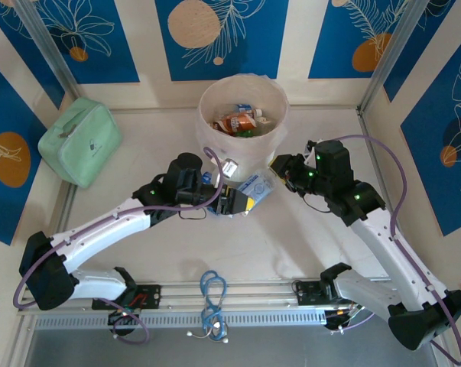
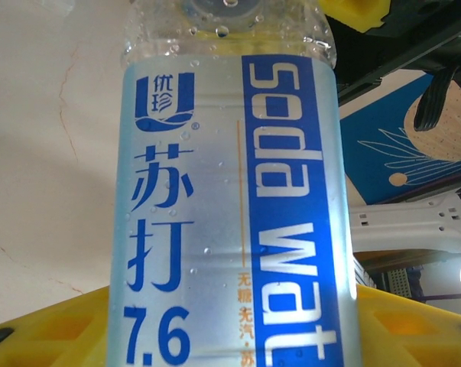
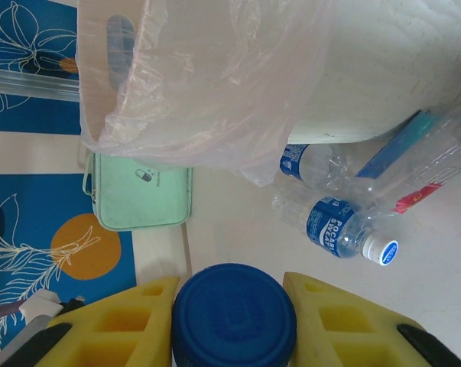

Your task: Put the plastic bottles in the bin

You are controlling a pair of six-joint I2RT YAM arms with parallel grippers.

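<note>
Well, both arms meet on one soda water bottle [image 1: 254, 186], held off the table [image 1: 291, 252] at the middle of the overhead view, just below the bin [image 1: 212, 138]. The left gripper [image 1: 232, 200] is clamped round the bottle's labelled body. In its wrist view the yellow pads press in from both lower corners, and the clear bottle with its blue and white label runs up the centre. The right gripper [image 1: 280, 166] comes in from the right, and its two yellow pads pinch the bottle's blue cap [image 3: 234, 313] at the bottom of its own view.

The bin stands at upper centre with several bottles [image 1: 238, 122] already inside. Three loose bottles [image 3: 341, 229] lie on the table against its base, right of centre in the right wrist view. A mint-green pouch [image 1: 81, 141] sits far left.
</note>
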